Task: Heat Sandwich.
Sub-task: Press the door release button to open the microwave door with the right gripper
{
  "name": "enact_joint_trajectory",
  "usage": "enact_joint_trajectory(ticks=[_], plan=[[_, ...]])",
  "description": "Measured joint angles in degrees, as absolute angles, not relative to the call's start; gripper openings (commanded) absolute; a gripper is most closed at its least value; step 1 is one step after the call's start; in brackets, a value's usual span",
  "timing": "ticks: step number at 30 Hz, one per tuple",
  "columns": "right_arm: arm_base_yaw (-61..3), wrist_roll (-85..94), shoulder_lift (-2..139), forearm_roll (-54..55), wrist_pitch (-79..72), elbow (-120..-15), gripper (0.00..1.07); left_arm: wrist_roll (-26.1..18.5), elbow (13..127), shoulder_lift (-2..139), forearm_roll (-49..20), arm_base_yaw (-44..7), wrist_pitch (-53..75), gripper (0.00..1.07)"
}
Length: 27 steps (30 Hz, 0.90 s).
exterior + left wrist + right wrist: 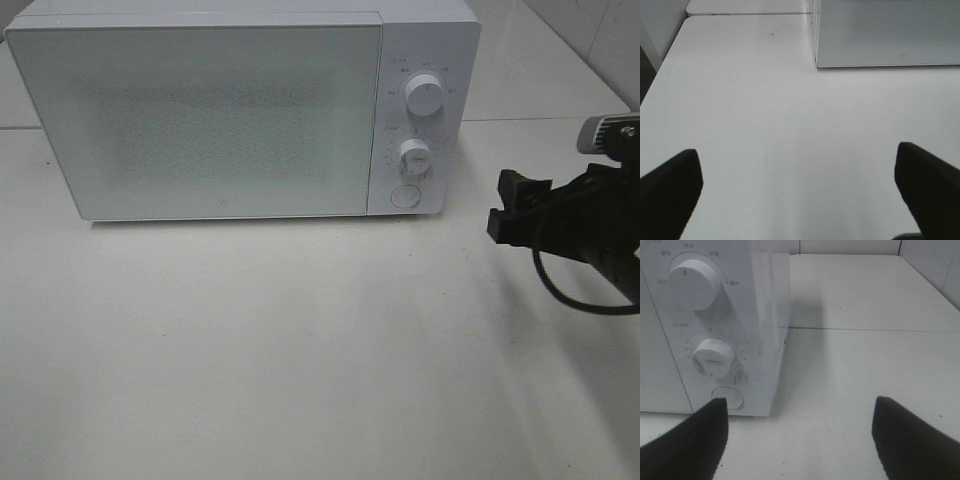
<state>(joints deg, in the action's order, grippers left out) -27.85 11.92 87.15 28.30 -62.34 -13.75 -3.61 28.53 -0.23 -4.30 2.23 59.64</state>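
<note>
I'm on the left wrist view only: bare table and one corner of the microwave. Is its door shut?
Observer: Yes. The exterior high view shows the microwave with its door flush and closed.
Operator: Where is the right claw?
Observer: The right claw is open, off to the side of the control panel, touching nothing.
Operator: What does it face?
Observer: Its wrist view shows an upper knob, a lower knob and a round button at the panel's bottom.

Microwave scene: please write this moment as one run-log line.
microwave: door closed; sandwich: not in view; left gripper: open, empty, over table; right gripper: open, empty, near controls
</note>
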Motion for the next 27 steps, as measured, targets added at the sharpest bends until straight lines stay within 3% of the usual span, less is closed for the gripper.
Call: enact_joint_trajectory(ticks=[13,27], plan=[[-42.34,11.97,97.63,40.51,-66.35,-19.08,0.76,-3.61,28.53,-0.23,-4.30,2.23,59.64,1.01],[-46.70,12.03,100.73,44.81,-66.35,-21.66,0.76,-3.61,28.53,-0.23,-4.30,2.23,59.64,1.01]])
